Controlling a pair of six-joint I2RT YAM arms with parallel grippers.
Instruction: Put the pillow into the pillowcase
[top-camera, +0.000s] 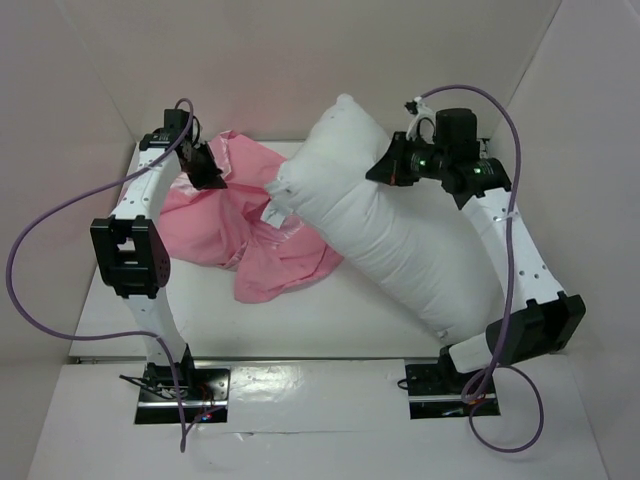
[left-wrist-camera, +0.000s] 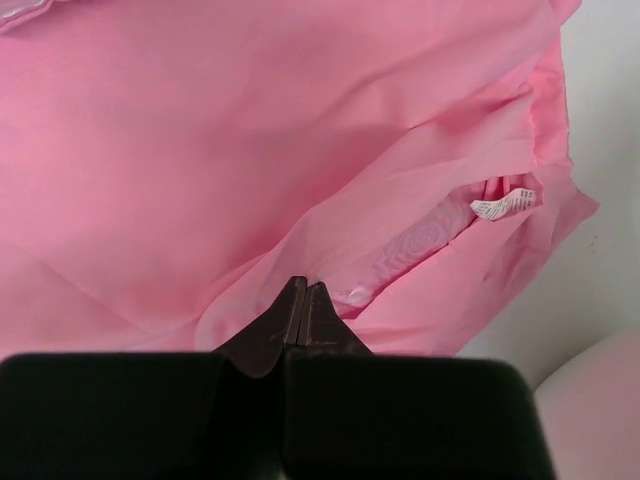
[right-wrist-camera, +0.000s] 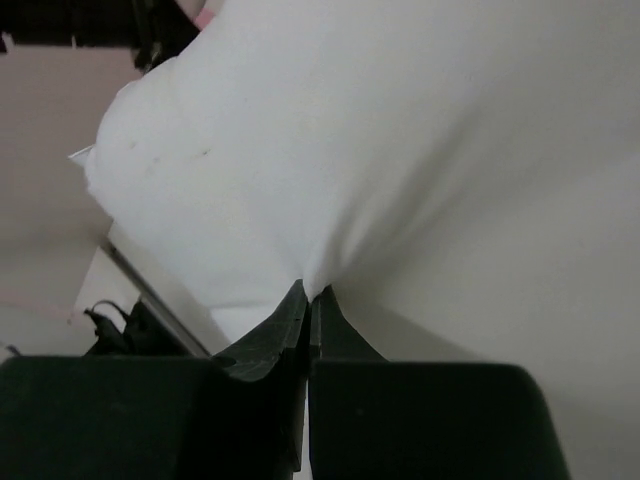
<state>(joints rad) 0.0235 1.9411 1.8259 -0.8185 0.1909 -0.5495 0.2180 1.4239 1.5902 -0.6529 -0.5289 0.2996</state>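
Left gripper (left-wrist-camera: 303, 292): my fingers pinched together on a fold of the pillowcase (left-wrist-camera: 250, 150) — lifting the cloth, I judge, to find its mouth.
Right gripper (right-wrist-camera: 308, 295): clamped on puckered skin of the pillow (right-wrist-camera: 400, 150) — to steer it.
Pillow: slanted, one end overlapping the pillowcase, not yet inside.

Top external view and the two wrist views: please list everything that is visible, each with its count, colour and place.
pillow: one, white, lying diagonally from back centre toward the near right.
pillowcase: one, pink, crumpled at back left, partly under the pillow's end.
label: one, white, at the pillowcase opening.
table: one, white, under everything.
cables: two, purple, one looping along each arm.
arms: two, white with black joints, bases at the near edge.
left end effector: one, black, shut on the pillowcase.
right end effector: one, black, shut on the pillow.
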